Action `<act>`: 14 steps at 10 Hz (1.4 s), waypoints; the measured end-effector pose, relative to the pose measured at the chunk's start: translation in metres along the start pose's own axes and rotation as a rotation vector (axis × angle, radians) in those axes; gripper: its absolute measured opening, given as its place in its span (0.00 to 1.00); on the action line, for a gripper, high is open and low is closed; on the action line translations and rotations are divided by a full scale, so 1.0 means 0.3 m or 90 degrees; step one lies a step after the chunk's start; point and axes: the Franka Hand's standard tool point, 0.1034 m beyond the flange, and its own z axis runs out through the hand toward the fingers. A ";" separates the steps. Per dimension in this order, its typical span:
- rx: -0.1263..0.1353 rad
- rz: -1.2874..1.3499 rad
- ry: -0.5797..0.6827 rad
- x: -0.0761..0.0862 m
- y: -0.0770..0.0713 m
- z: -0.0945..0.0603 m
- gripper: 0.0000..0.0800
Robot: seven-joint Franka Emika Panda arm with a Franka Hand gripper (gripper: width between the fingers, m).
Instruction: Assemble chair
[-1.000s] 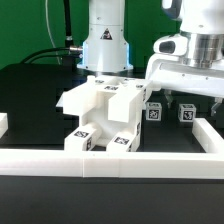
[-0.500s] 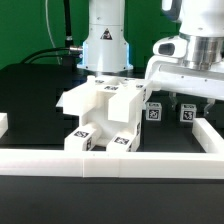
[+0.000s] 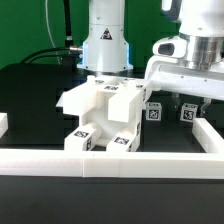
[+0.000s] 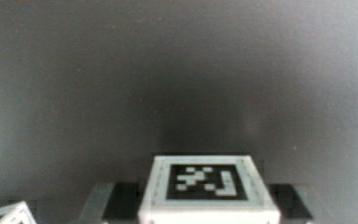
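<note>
Just behind the border wall (image 3: 110,163) the part-built chair (image 3: 100,118) is sitting mid-tabletop (image 3: 30,90), and farther back I am holding my pincer (image 3: 186,102) astride a loose tagged chair part (image 4: 202,183), presumably to lift it, and it is squeezing.

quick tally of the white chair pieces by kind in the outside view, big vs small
large chair-part cluster: 1
small tagged blocks, standing apart at the exterior view's right: 2
total: 3
</note>
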 end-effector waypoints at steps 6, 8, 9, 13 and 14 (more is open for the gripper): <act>0.057 -0.010 -0.030 0.070 0.034 -0.315 0.36; 0.059 -0.006 -0.026 0.099 0.056 -0.319 0.36; 0.059 -0.007 -0.026 0.098 0.054 -0.318 0.36; 0.064 -0.116 -0.020 0.272 0.143 -0.399 0.36; 0.065 -0.122 -0.019 0.338 0.176 -0.417 0.36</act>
